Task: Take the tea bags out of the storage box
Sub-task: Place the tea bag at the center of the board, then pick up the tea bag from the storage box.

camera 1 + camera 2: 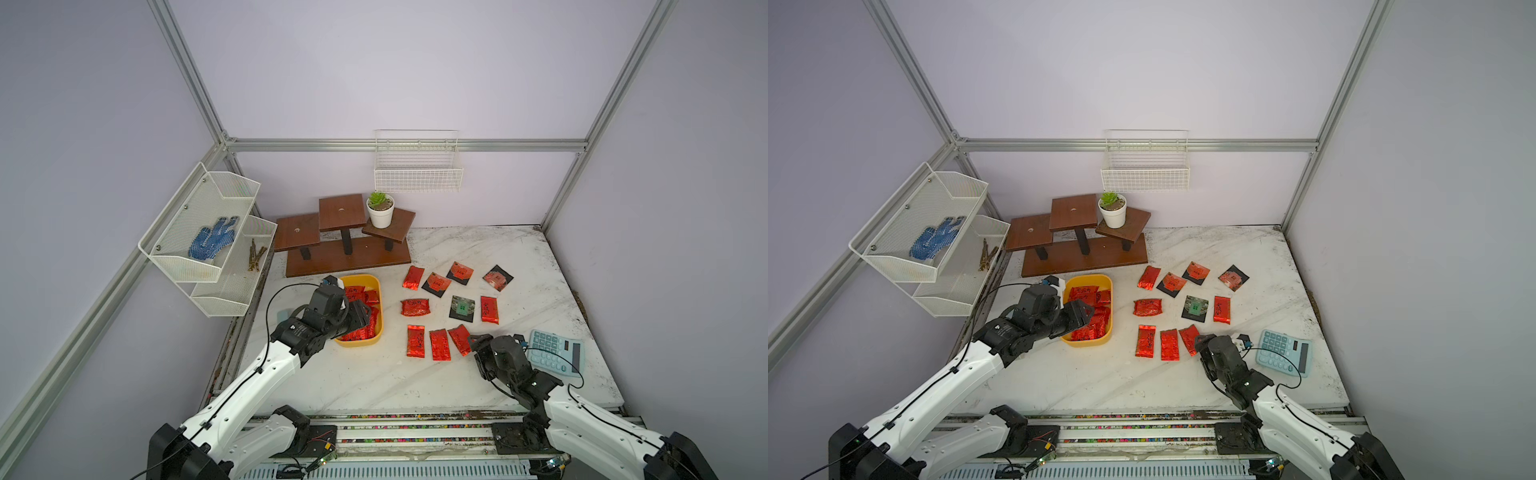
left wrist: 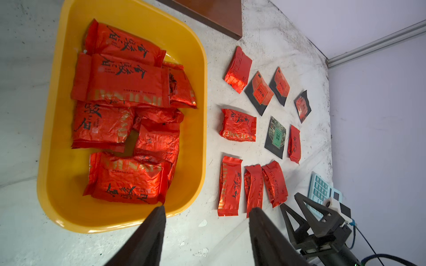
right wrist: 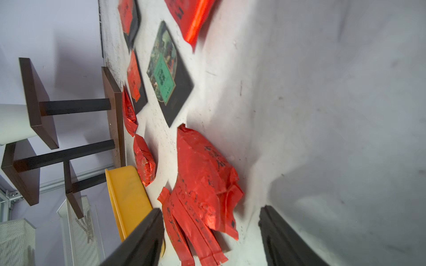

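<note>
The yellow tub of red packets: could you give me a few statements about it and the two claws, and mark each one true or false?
1. The storage box holds several red tea bags. True.
2. The left claw grips a tea bag. False: it is open and empty, over the box.
3. The calculator lies inside the box. False: it lies on the table, beside the right claw.
4. The right claw is open. True.
5. The green-labelled packet lies on the table, outside the box. True.
</note>
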You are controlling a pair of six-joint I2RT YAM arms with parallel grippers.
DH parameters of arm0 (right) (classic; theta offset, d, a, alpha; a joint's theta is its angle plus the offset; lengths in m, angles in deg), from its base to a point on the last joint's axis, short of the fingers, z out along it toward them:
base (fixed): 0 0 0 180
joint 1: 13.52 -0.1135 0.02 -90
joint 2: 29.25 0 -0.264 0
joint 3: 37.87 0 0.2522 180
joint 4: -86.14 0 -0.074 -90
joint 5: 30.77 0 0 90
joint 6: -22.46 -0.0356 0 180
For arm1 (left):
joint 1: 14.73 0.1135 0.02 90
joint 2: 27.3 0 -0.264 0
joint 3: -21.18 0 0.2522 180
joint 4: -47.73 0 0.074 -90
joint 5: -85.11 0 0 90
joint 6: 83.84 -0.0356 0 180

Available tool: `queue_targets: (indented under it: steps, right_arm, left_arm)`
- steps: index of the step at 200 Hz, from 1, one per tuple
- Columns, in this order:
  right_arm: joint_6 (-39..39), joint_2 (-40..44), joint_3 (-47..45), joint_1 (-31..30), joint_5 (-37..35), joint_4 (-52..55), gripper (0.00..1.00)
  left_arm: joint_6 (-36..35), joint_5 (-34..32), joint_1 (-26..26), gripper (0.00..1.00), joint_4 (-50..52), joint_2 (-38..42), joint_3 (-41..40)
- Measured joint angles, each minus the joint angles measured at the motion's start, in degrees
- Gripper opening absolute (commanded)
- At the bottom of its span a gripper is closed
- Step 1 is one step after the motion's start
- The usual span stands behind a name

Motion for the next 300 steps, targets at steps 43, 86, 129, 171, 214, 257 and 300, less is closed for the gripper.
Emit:
queue_targets:
  steps: [43,86,129,171,214,257,300]
  right_arm:
    - [9.4,0.5,9.0,0.0,-3.5,4.8,0.72]
    - [25.9,-14.4,24.2,0.0,1.0,4.5,0.68]
    - [38.1,-32.0,40.7,-0.3,14.0,2.8,0.55]
    - [44.3,-43.6,53.8,-3.4,21.0,3.2,0.51]
    - [47.3,-54.0,65.6,-6.9,24.5,4.1,0.48]
    - [49.3,-65.0,78.2,-10.8,24.8,8.8,0.44]
    - [50.2,-73.9,87.4,-13.0,22.2,14.5,0.39]
  left_arm:
    - [-0.7,1.9,5.6,0.61,0.0,-3.3,0.4]
    - [-1.2,5.4,12.5,0.61,0.0,-3.9,0.3]
    - [-2.8,6.8,18.7,0.62,0.9,-2.8,0.2]
    - [-3.7,8.6,23.9,0.62,1.0,-0.5,-3.5]
    - [-3.9,10.4,26.0,0.62,1.0,-0.4,-7.1]
    - [-3.9,11.2,26.3,0.62,0.7,0.7,-8.8]
    - [-3.8,11.7,26.7,0.62,0.4,3.3,-11.7]
